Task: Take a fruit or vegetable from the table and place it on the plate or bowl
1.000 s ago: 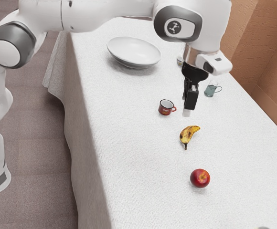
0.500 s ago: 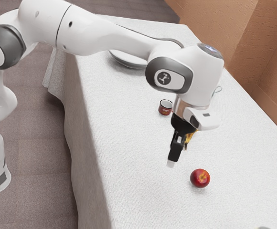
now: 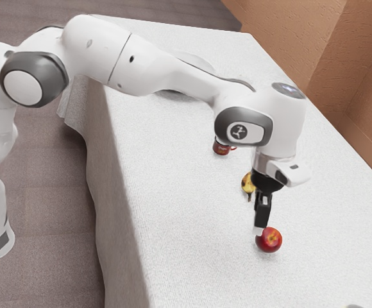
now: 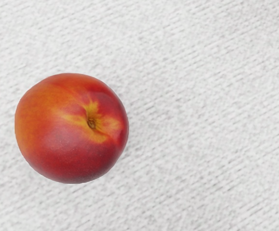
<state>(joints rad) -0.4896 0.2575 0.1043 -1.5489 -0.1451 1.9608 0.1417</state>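
Long table under a white textured cloth (image 3: 173, 212) runs from upper middle of the exterior view to its lower right. Brown floor at the exterior view's left, tan wall at upper right.

White jointed arm (image 3: 154, 61) enters from the upper left of the frame. Its forearm reaches toward the exterior view's right and the wrist is bent straight down over the cloth, lower centre.

Shallow white bowl (image 3: 197, 61) is mostly hidden behind the forearm, with a sliver of rim showing in the upper middle of the frame. It is well apart from the fruit.

Black two-finger gripper (image 3: 258, 226) hangs vertical with its tip low over the cloth. Spread or pressed together: cannot tell from this side-on angle.

Yellow brown-spotted banana (image 3: 246, 185) is half hidden behind the wrist, just above the gripper in the frame.

Round red-and-orange fruit (image 3: 269, 239), peach-like, rests on the cloth at lower centre-right. The gripper tip sits at its upper-left edge, touching or just beside it; unclear which. In the wrist view the fruit (image 4: 71, 128) shows its stem dimple facing up and lies off the hand's centre line, not squarely beneath.

Small red mug (image 3: 222, 150) peeks out below the arm's last big joint.

Judgement: the fruit is not yet grasped. It lies toward the exterior view's lower right of the tip, so the hand needs a short sideways correction that way before closing. The fruit is round with no long axis, so grip angle matters little, but a nudge could roll it.
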